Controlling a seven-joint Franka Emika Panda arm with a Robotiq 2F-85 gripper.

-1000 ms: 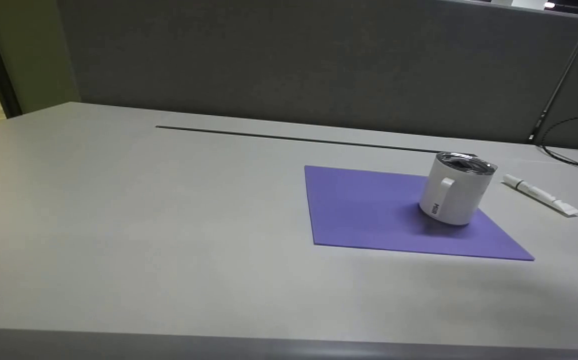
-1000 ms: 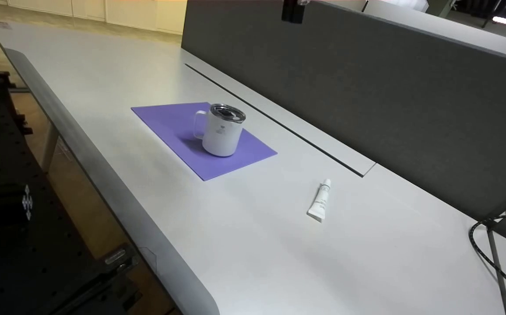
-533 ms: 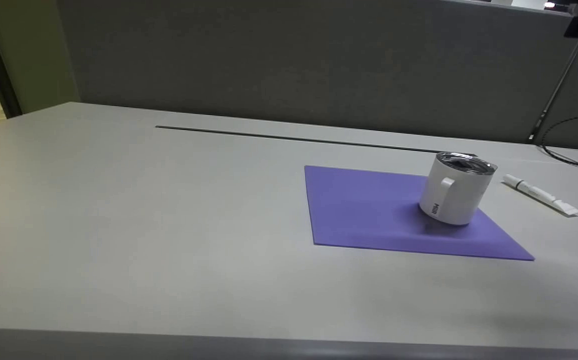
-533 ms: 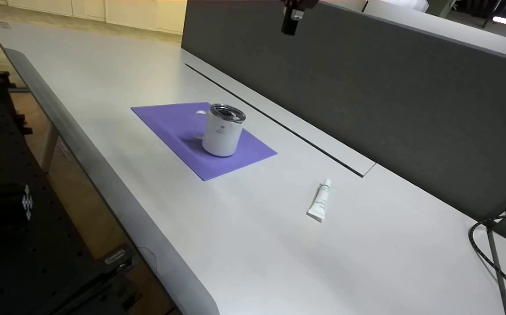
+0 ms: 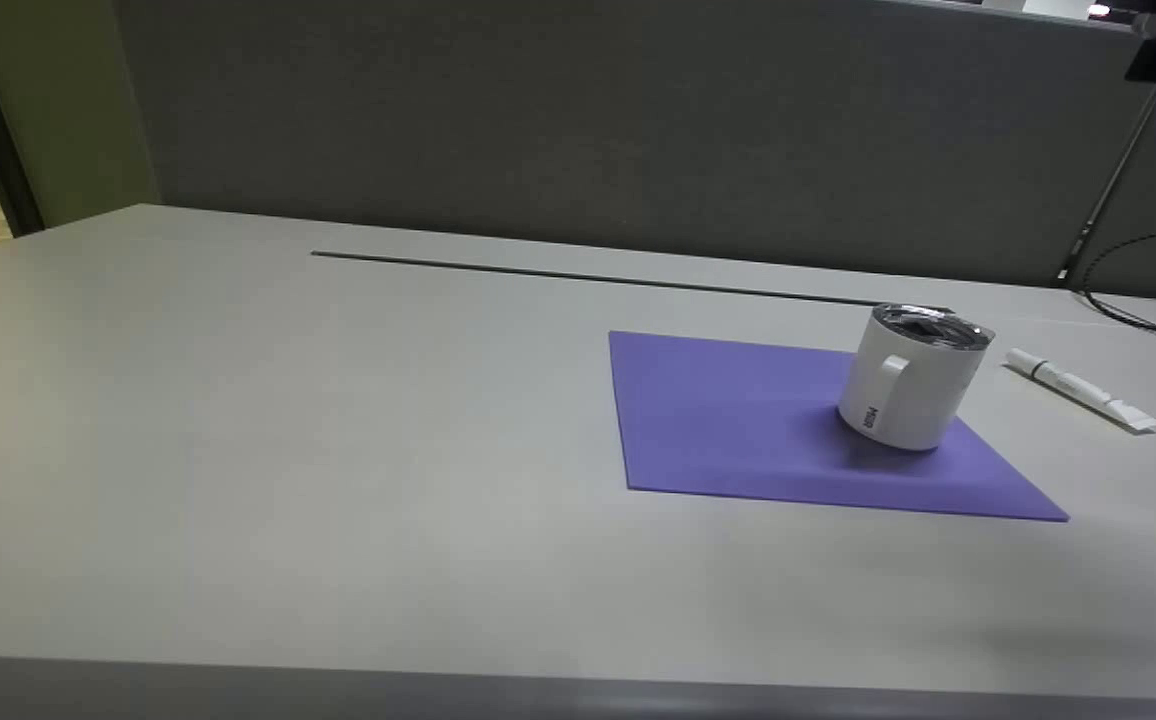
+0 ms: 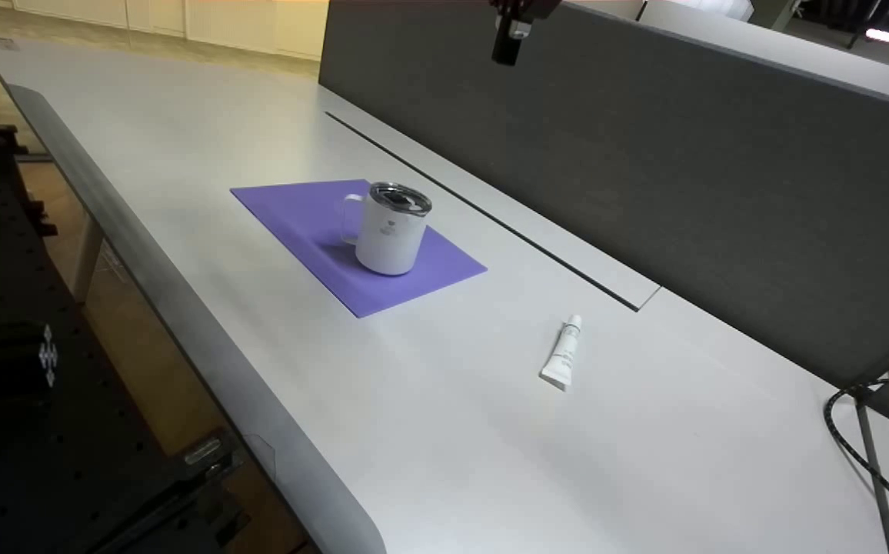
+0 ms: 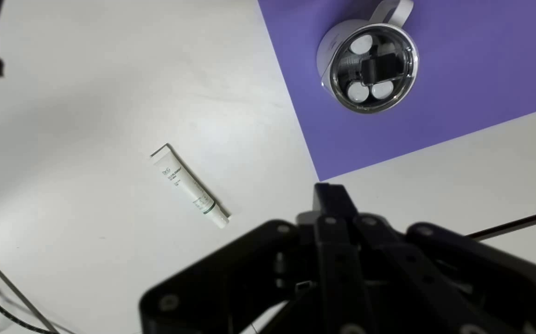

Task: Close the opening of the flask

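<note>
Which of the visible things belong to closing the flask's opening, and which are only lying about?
For the job:
white handled flask
its clear lid with a dark tab
the gripper

Just lying about:
white tube
purple mat, under the flask
dark cable

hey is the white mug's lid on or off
On: the wrist view shows a clear lid covering the white mug. Whether it is sealed shut, I cannot tell.

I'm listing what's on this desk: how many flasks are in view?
1: the white flask, standing on the purple mat in both exterior views and the wrist view; no other seems hidden.
</note>
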